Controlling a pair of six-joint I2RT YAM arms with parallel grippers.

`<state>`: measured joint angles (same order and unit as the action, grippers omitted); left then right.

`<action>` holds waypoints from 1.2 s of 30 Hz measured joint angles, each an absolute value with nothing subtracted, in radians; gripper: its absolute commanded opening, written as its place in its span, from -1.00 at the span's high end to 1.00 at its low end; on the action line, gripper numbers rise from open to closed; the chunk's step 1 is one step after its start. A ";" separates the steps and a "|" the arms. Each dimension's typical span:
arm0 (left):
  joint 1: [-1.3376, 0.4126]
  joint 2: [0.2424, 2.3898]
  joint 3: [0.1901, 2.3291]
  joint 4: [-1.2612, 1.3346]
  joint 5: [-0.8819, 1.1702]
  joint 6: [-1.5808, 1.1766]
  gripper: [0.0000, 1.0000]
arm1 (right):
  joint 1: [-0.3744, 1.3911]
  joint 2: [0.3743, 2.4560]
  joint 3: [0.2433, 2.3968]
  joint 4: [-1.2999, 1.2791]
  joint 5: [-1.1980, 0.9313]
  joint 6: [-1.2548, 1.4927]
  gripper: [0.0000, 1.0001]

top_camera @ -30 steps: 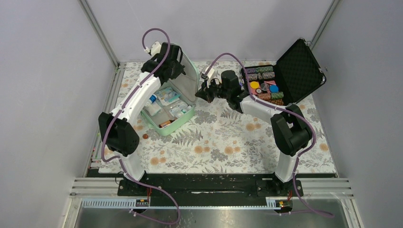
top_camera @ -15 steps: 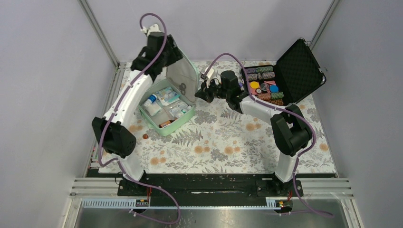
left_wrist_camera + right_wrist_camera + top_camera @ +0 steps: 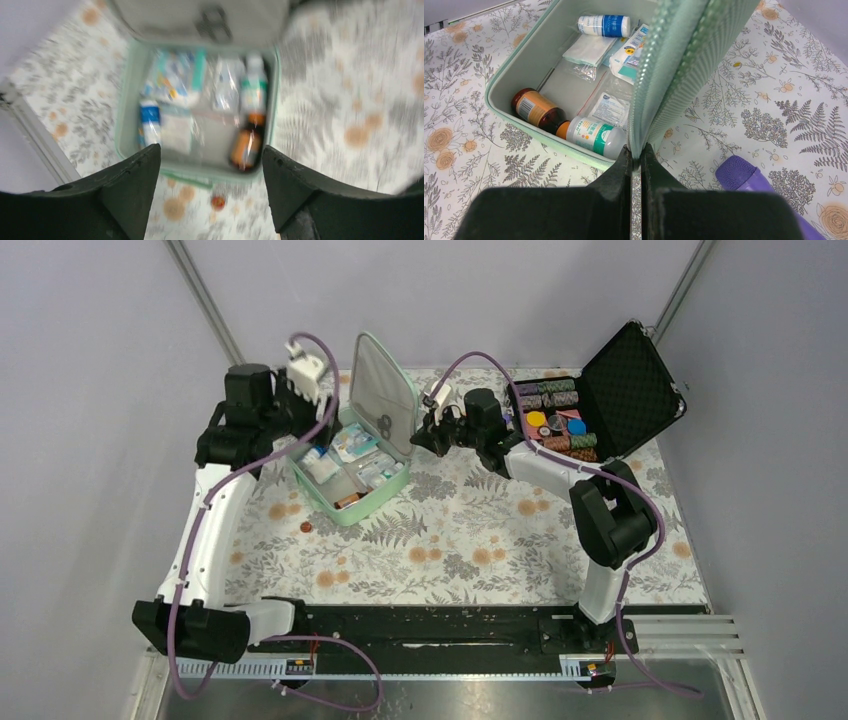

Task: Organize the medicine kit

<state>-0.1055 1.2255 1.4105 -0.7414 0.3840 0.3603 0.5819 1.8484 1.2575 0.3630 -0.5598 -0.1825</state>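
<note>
The mint-green medicine kit [image 3: 352,516] lies open at the back left of the table, its lid [image 3: 380,385] standing upright. Inside lie an amber bottle [image 3: 535,107], a white-and-green bottle [image 3: 591,136], a blue-and-white bottle [image 3: 604,25] and flat sachets. My right gripper [image 3: 636,156] is shut on the lid's zipped edge, low at its corner. My left gripper [image 3: 211,165] hangs open above the kit's left side with nothing between its fingers, and its view is blurred. In the top view the left gripper [image 3: 312,408] is left of the lid, apart from it.
A black foam-lined case [image 3: 610,380] of colourful pieces stands open at the back right. A purple object [image 3: 744,180] lies on the floral mat just right of the lid. A small copper coin [image 3: 307,526] lies in front of the kit. A metal frame rail [image 3: 235,430] runs along the left.
My left gripper has let go of the lid's top, opened, and swung left and down. The lid stays upright. The right arm has not moved.
</note>
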 measured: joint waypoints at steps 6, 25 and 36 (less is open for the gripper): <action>-0.047 1.288 1.323 -1.161 0.432 0.823 -0.41 | 0.582 1.848 1.258 0.363 -0.561 -0.181 1.00; 0.207 1.554 1.092 -1.074 0.538 0.890 -0.05 | 0.582 1.843 1.249 0.356 -0.562 -0.213 1.00; 0.224 1.500 0.922 -0.786 0.442 0.811 -0.02 | 0.588 1.843 1.248 0.356 -0.561 -0.228 1.00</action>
